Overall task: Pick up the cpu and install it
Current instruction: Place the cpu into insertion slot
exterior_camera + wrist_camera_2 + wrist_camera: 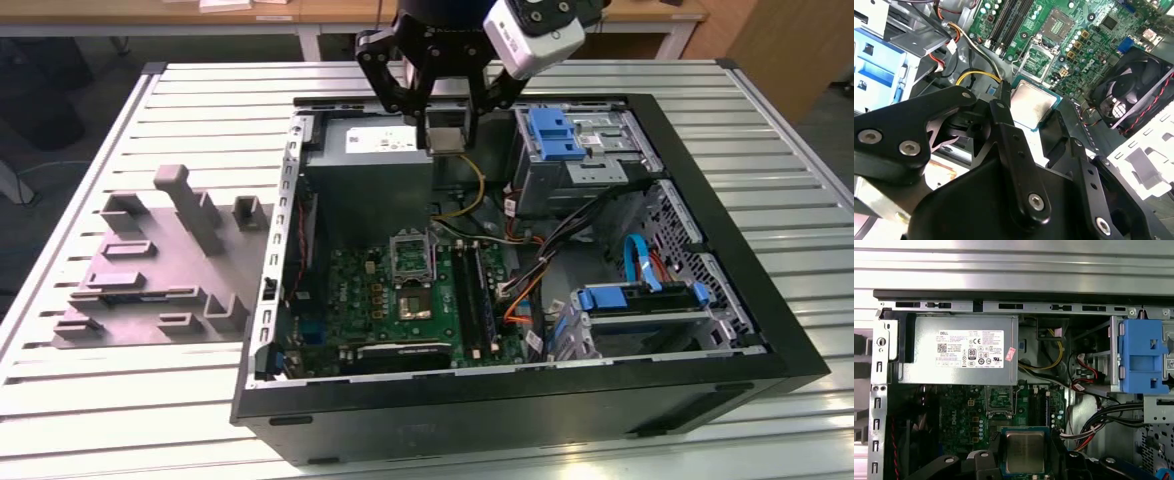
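Observation:
The cpu (447, 133) is a small square chip with a pale silver top. It hangs above the open computer case, by the power supply, and my gripper (447, 120) is shut on its edges. Both wrist views show the cpu (1032, 102) (1025, 452) clamped between the black fingers (1005, 112), with the gripper (1030, 107) (1025, 455) well above the green motherboard (400, 290). On the board, the dark socket frame (411, 258) (1037, 60) (1000, 399) stands open, nearer the case's front than the chip.
The grey power-supply box (378, 137) (959, 350) is just beside the gripper. A blue drive caddy (553, 130) (1144, 362) and loose cables (534, 265) fill the exterior view's right. A black fan (1134, 90) sits by the board. A grey moulded fixture (160, 260) lies left of the case.

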You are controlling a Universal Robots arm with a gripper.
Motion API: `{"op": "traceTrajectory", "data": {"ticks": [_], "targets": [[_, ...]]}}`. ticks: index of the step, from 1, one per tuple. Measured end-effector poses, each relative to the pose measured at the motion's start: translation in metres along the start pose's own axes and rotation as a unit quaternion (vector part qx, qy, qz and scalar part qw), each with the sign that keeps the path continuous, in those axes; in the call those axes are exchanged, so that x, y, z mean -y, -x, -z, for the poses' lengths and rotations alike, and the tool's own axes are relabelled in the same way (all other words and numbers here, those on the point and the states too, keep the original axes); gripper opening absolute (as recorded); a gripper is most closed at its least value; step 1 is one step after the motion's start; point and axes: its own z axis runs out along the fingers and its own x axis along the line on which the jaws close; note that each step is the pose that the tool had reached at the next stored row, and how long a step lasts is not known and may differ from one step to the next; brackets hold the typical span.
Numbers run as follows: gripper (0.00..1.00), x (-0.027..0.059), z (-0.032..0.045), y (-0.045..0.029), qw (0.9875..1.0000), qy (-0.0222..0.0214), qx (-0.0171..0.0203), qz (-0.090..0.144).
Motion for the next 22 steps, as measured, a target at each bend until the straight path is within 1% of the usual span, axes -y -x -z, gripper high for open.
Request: {"op": "traceTrajectory", "data": {"ticks": [5, 8, 12, 17, 19, 20, 22], "targets": [[0.47, 0.0001, -0.0002, 0.0000, 1.0000, -0.0004, 0.0000, 0.000], [0.47, 0.0010, -0.0038, 0.0000, 1.0000, -0.0004, -0.0001, 0.000], [0.47, 0.0090, -0.0108, -0.0009, 1.0000, -0.0005, -0.0005, 0.000], [0.47, 0.0229, -0.0193, -0.0017, 1.0000, -0.0003, -0.0006, 0.000], [0.47, 0.0245, -0.0227, -0.0041, 1.0000, -0.0004, -0.0006, -0.001], [0.47, 0.0247, -0.0244, -0.0074, 1.0000, -0.0005, -0.0006, -0.001], [0.47, 0.0250, -0.0279, -0.0163, 1.0000, -0.0004, -0.0006, -0.001]]}}
